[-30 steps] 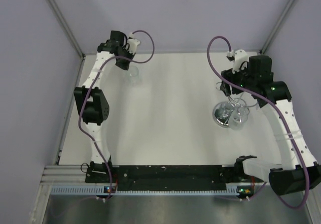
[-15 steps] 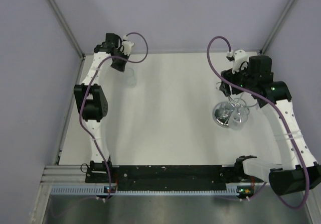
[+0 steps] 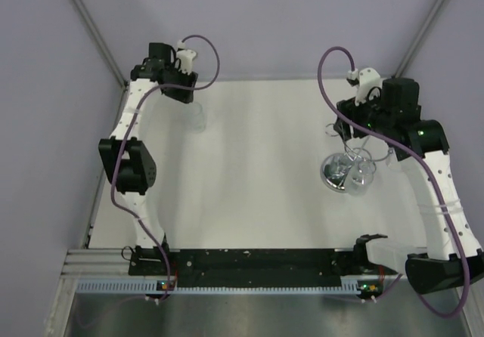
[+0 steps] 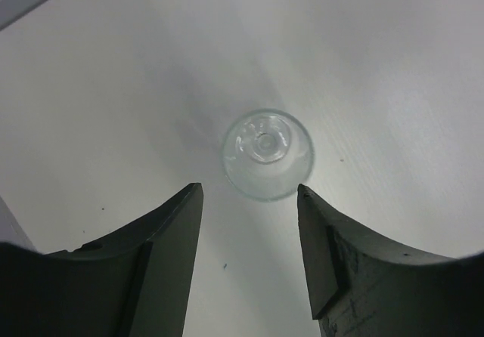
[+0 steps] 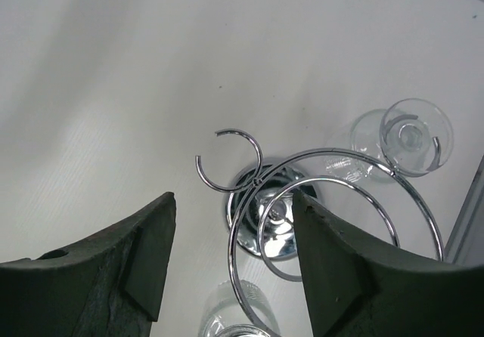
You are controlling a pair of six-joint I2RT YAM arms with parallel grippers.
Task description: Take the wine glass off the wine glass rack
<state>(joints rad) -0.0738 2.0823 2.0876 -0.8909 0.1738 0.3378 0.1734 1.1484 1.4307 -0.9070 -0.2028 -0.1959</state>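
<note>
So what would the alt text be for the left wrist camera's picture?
A clear wine glass stands alone on a white table, seen from straight above. The left hand hovers over it, open, its two dark fingers framing the bottom of the picture without touching the glass.

Above the black base rail [image 3: 257, 261], arms [image 3: 435, 186] in white links, black joints, looping purple cables [image 3: 327, 88]; left gripper [image 4: 249, 193] dark grey, possibly scuffed
</note>
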